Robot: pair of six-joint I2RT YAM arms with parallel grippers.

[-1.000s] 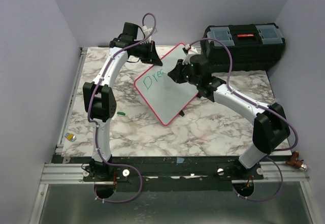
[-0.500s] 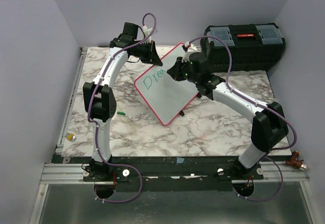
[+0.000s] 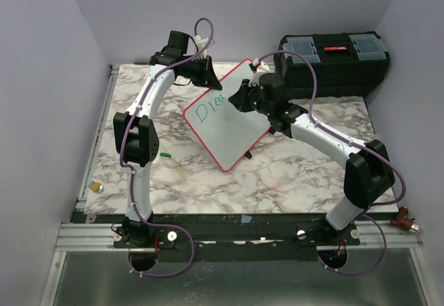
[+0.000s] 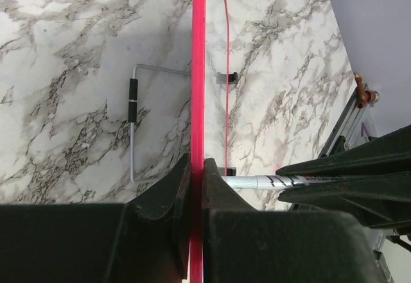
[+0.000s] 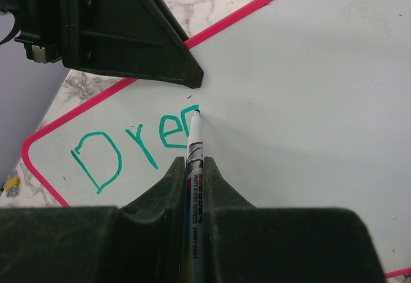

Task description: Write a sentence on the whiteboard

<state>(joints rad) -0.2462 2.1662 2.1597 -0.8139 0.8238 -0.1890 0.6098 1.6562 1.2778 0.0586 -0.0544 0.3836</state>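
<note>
The left gripper [image 3: 207,75] still pinches the rim of the white, red-rimmed rectangular whiteboard [image 3: 225,134], tilted over the marble worktop [image 3: 182,175], while the right gripper [image 3: 239,100], clamping a silver green-tipped marker [image 5: 193,143], has nudged onward, the green handwritten sentence [image 5: 122,148] reaching the unfinished "a" of "Drea"

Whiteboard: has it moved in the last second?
No. The whiteboard has not shifted: its near corner stays at the same spot against the table, its far corner beside the toolbox.
</note>
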